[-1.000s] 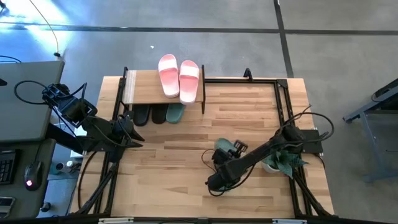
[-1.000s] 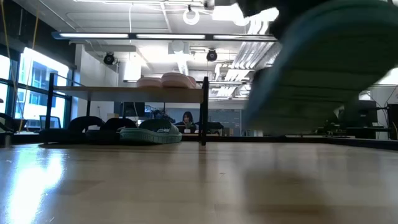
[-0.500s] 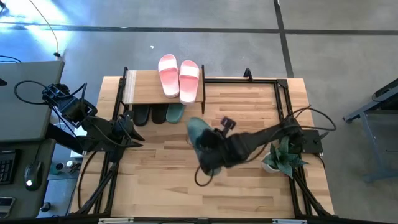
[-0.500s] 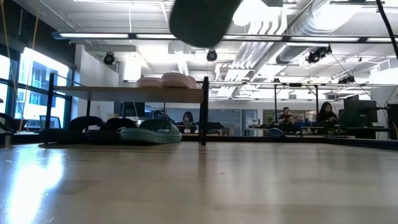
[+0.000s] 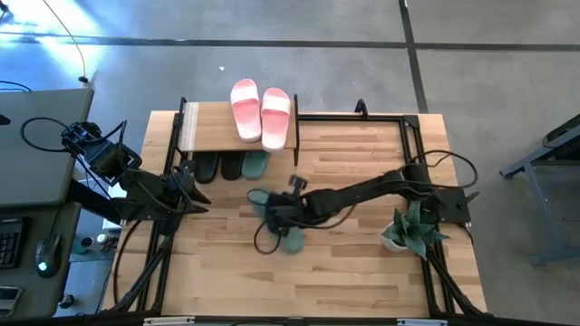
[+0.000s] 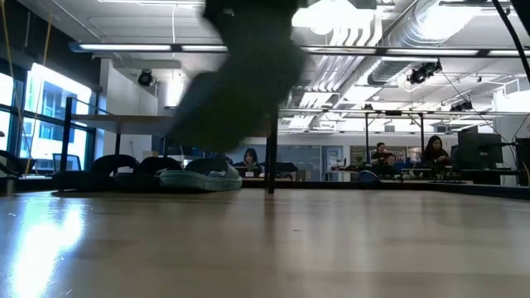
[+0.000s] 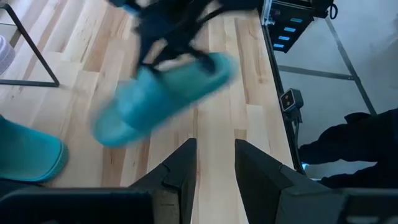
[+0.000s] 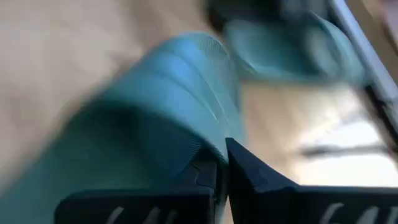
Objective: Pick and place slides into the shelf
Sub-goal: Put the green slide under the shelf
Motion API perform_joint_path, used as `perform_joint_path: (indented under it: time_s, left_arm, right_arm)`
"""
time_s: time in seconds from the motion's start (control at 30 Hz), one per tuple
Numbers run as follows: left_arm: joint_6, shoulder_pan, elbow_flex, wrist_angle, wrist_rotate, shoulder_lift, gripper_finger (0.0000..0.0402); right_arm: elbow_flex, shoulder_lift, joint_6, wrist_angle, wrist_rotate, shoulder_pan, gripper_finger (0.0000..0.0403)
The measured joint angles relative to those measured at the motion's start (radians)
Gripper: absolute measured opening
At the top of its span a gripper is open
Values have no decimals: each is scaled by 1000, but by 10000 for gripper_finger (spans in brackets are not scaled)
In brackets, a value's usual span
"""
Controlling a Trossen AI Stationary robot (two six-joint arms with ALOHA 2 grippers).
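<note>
The shelf (image 5: 210, 127) stands at the table's far left. Both pale pink slides (image 5: 261, 112) lie on its top board. Under the board, two black slides (image 5: 218, 167) and one sage green slide (image 5: 255, 164) rest on the lower level. My right gripper (image 5: 275, 215) is shut on the second green slide (image 7: 158, 99) above the table's middle, just near-right of the shelf. In the low view this slide (image 6: 240, 83) shows as a dark blur in the air. My left gripper (image 7: 214, 165) waits open at the table's left edge. My right gripper pinches the green slide between its two fingers (image 8: 208, 175), at a side edge (image 8: 214, 140) about the middle of its length. The fingers reach in from the table's right and lie across the slide. The slide is lifted clear of the table and tilted.
A potted plant (image 5: 412, 231) stands near the right edge, beside the right arm's base. Black tube rails (image 5: 362, 116) run along the far and right sides of the table. Bare wood (image 5: 236, 272) lies on the near side. People sit in the room behind the table (image 6: 248, 159).
My right gripper has carried the green slide from the table's near right part leftward to the middle, toward the shelf. It rose high on the way and has now come lower. The slide has turned about in the hold. The gripper has stayed shut on it.
</note>
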Motion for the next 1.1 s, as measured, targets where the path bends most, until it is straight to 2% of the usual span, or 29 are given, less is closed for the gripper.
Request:
perform_joint_path:
  time_s: [0.1,0.13,0.3,0.43,0.6,0.77,1.1]
  left_arm:
    - [0,0,0,0,-2,0,94]
    - [0,0,0,0,-2,0,94]
    - [0,0,0,0,-3,0,94]
    - [0,0,0,0,-4,0,94]
    - [0,0,0,0,-4,0,94]
    - [0,0,0,1,-4,0,94]
    - [-1,0,0,1,-5,0,94]
  right_arm:
    - [-77,-3,39,-28,120,-23,0]
    - [-95,-6,45,-34,131,-30,0]
    - [-156,-6,79,-2,84,-85,0]
    - [-171,-6,116,7,113,-136,0]
    - [-170,-6,53,97,101,-185,0]
    - [-170,-5,47,106,88,-231,0]
    - [-169,67,82,129,53,-257,0]
